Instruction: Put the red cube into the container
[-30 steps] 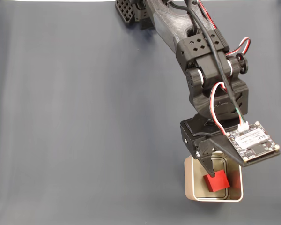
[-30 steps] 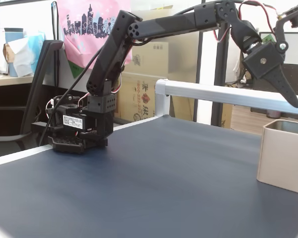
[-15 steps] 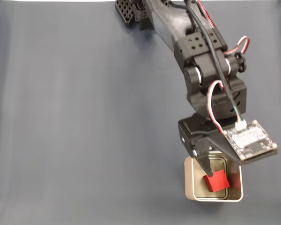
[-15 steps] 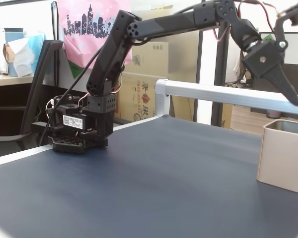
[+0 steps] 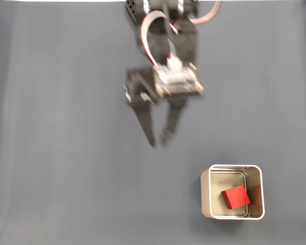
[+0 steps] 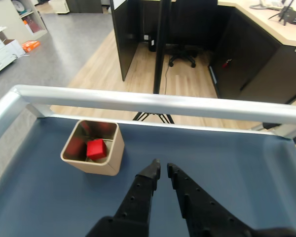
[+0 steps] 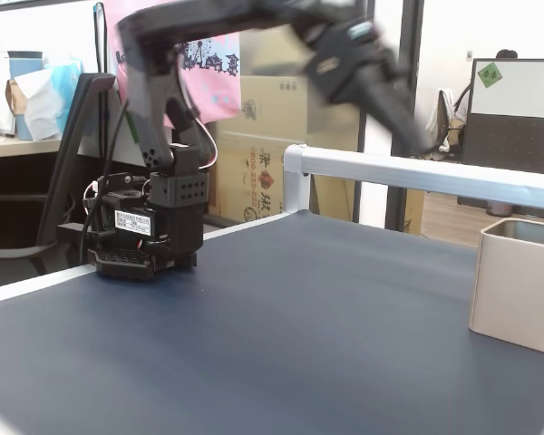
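Hanging above the dark blue counter (image 5: 66, 127) with nothing between its fingers, the hand (image 5: 158, 142) shows in a fixed view from above as two blurred black prongs pointing down the picture, their tips a narrow gap apart. In the wrist view the hand (image 6: 163, 170) has the same slim gap between its tips and stands clear of the tin. The arm (image 7: 254, 18) is a blur in a fixed view from the side. The tin (image 5: 206, 191) stands on the counter well apart from the hand, toward the lower right in the view from above. The red cube (image 5: 235, 197) lies inside the tin on its floor, tilted to the walls.
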You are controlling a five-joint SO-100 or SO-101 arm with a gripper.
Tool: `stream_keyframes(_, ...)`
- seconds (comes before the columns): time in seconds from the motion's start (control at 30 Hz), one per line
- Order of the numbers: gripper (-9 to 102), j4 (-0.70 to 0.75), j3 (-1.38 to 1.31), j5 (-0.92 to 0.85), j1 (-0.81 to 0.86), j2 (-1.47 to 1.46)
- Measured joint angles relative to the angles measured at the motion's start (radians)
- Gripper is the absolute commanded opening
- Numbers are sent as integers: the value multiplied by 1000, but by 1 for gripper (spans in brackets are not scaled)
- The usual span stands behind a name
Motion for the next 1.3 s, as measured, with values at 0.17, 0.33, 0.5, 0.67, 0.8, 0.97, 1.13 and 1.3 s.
stream_keyframes(0.17, 0, -40, 453, -32, 31, 310)
stream_keyframes(0.33, 0, -49, 769, -25, 43, 581)
stream_keyframes(0.5, 0, -44, 1026, -28, 52, 830)
stream_keyframes(0.67, 0, 14, 1184, -32, 75, 1009)
stream_keyframes(0.8, 0, 121, 1215, -37, 86, 1098)
stream_keyframes(0.97, 0, 293, 1215, -12, 78, 1160)
stream_keyframes(1.13, 0, 456, 1215, -2, 80, 1204)
stream_keyframes(1.3, 0, 543, 1215, -6, 80, 1216)
